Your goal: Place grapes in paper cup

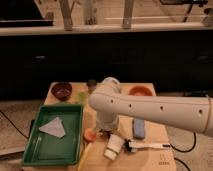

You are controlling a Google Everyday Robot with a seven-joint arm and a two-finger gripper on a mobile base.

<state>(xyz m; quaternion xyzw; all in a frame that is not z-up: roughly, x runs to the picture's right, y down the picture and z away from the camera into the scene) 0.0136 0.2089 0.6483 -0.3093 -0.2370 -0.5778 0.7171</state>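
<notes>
Paper cup [113,146] tilted beneath fingers [108,132], their opening unclear, green tray [35,161] holding paper [53,127]

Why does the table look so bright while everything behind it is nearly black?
Camera view: warm light falls on the wooden table and the white arm, whose top shines pale; the cabinets behind get little of it. Camera view: the arm shades its gripper, well above the table and the paper cup.
</notes>
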